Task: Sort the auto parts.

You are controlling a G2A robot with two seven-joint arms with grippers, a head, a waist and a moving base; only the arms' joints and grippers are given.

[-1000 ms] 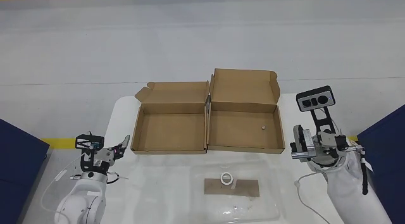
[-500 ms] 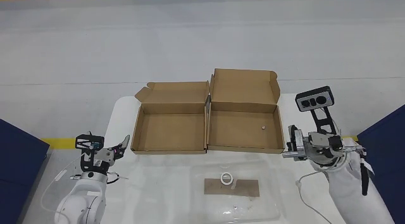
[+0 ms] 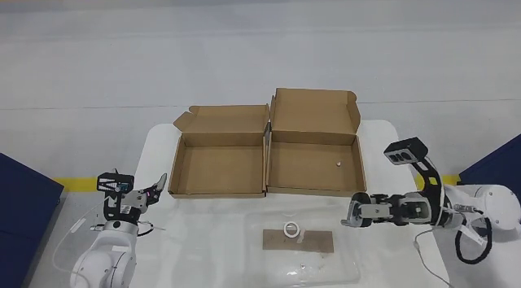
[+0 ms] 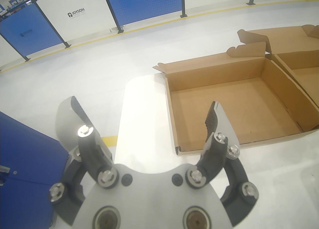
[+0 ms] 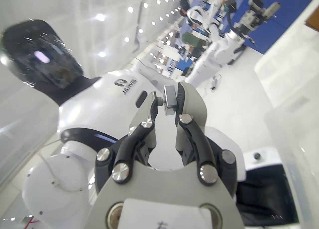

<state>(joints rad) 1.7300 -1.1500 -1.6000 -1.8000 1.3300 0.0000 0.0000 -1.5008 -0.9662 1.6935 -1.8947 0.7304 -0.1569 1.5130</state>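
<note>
– Auto parts in the top view: where are they lying?
– A white ring (image 3: 291,229) is lying on a brown cardboard strip (image 3: 298,241) inside a clear tray (image 3: 342,265) at the near middle of the tabletop (image 3: 203,231). A small pale piece (image 3: 338,160) is sitting in the right box (image 3: 316,176). The left box (image 3: 218,170) is standing just beside it, and both boxes are open at the far side of the tabletop. The right gripper (image 3: 350,214) is hovering just right of the tray, near the right box's near right corner. The left gripper (image 3: 155,185) is hanging over the tabletop's left edge.
– And the left wrist view?
– The left gripper (image 4: 144,104) is holding its jaws wide apart, grasping nothing, and pointing across the tabletop toward the left box.
– The right wrist view?
– The right gripper (image 5: 167,95) is clenching its jaws on a small metal part (image 5: 170,104). It is a squarish block with a stud sticking out of one side, pinched between the tips, well above the tabletop.
</note>
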